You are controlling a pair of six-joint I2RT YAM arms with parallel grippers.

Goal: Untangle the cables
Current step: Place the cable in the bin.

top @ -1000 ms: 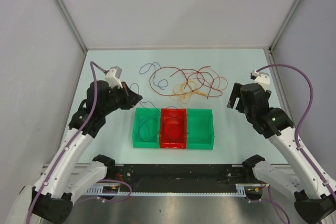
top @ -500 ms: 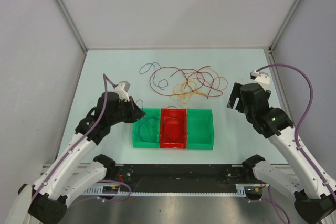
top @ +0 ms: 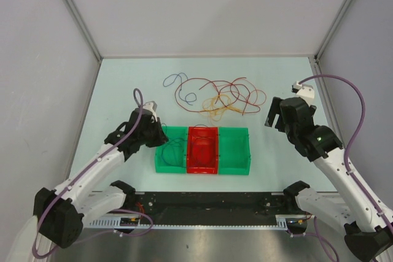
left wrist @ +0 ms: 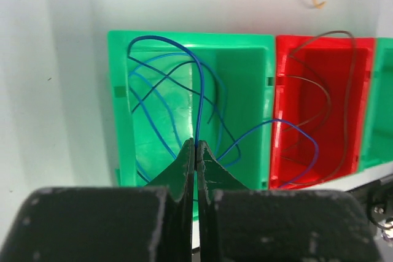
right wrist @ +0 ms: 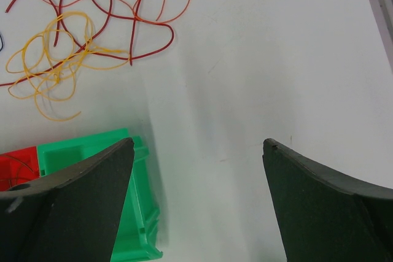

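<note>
1. The left arm reaches low and forward from its base, with the left gripper (left wrist: 195, 146) hanging over the left green bin (left wrist: 121, 121).
2. Its fingers are pressed together, pinching a blue cable (left wrist: 199, 90) that rises from the tips and loops inside that bin.
3. One blue loop crosses the wall into the red bin (left wrist: 280, 84), which holds darker wires, seemingly brownish red.
4. The right arm is bent at the elbow, with the right gripper (right wrist: 198, 145) raised over bare table (right wrist: 276, 59) beside the right green bin (right wrist: 144, 213).
5. Its fingers stand wide apart, holding and touching nothing.
6. The tangle of red and yellow-orange cables (top: 218, 99) lies on the table beyond the bins, with another blue cable (top: 175, 79) at its left.
</note>
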